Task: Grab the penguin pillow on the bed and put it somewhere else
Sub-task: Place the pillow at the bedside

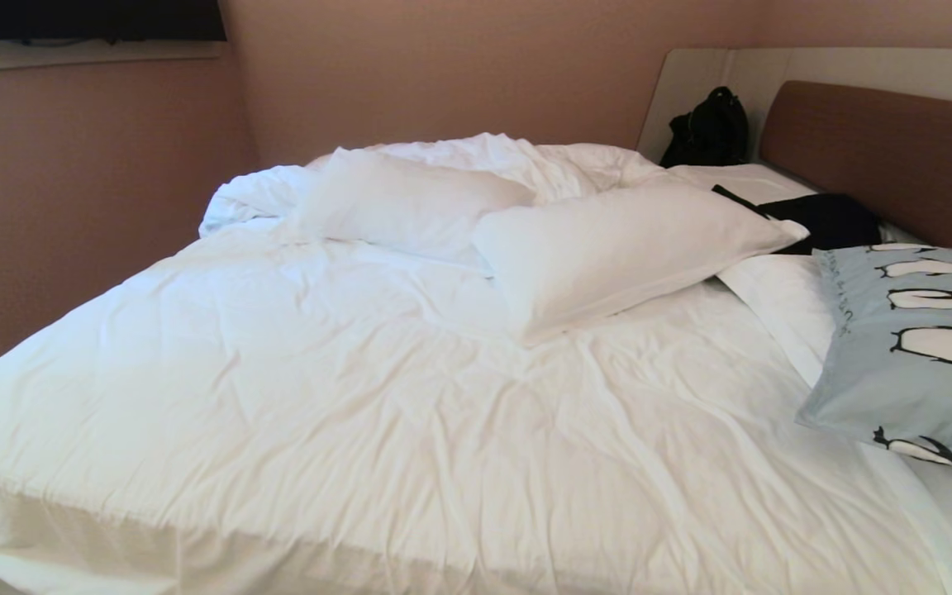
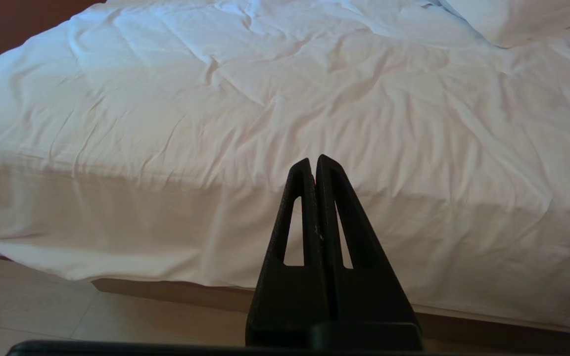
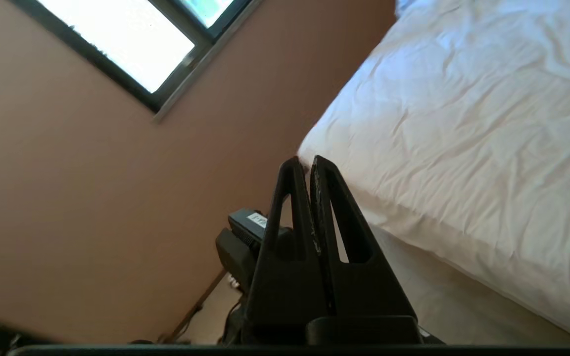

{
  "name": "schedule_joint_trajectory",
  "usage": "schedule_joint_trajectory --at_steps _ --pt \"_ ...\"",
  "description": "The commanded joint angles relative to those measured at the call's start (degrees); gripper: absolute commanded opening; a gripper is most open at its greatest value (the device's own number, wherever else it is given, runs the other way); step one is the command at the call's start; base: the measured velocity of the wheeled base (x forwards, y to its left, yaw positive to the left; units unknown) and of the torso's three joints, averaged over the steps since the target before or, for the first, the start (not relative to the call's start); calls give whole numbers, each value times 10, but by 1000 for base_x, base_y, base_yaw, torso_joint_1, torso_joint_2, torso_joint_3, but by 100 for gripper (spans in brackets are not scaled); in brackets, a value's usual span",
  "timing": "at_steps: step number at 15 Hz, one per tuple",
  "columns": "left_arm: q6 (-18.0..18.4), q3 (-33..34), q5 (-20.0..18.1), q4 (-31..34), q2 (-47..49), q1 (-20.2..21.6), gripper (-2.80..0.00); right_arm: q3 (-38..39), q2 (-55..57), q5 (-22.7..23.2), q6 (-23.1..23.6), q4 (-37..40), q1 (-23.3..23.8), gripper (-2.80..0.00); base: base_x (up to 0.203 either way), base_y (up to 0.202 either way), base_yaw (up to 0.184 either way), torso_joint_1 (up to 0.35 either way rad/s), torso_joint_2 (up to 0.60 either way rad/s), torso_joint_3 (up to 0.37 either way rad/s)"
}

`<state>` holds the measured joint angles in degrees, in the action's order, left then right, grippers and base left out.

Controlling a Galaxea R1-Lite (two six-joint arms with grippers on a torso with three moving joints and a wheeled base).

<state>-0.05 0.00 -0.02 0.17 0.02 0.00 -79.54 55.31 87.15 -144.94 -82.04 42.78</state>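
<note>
The penguin pillow [image 1: 914, 347], pale blue-grey with black-and-white penguins, lies at the right side of the bed [image 1: 344, 388], near the brown headboard [image 1: 889, 157]; its right end runs out of the head view. Neither arm shows in the head view. My left gripper [image 2: 313, 160] is shut and empty, pointing at the bed's front edge [image 2: 215, 198]. My right gripper [image 3: 305, 162] is also shut with nothing in it, aimed past a corner of the white bedding [image 3: 463, 138] toward the wall. The pillow does not show in either wrist view.
Two plain white pillows [image 1: 616, 248] [image 1: 402, 202] lie across the middle of the rumpled duvet. A dark garment [image 1: 823, 219] and a black bag [image 1: 707, 128] sit by the headboard. Black equipment [image 3: 240, 242] stands on the floor by the brown wall, under a window [image 3: 131, 39].
</note>
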Motion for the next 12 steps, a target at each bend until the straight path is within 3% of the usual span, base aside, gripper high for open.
schedule_joint_trajectory --at_steps 1,3,6,12 --pt "0 0 -1 0 0 0 -280 46 -113 5 -3 6 85 -280 0 0 0 0 0 0" --pt "0 0 0 0 0 0 -280 87 -158 5 11 5 143 -280 0 0 0 0 0 0" --pt "0 0 0 0 0 0 -280 120 -182 5 43 -24 144 -280 0 0 0 0 0 0" --pt "0 0 0 0 0 0 -280 125 -194 5 56 -30 72 -280 0 0 0 0 0 0"
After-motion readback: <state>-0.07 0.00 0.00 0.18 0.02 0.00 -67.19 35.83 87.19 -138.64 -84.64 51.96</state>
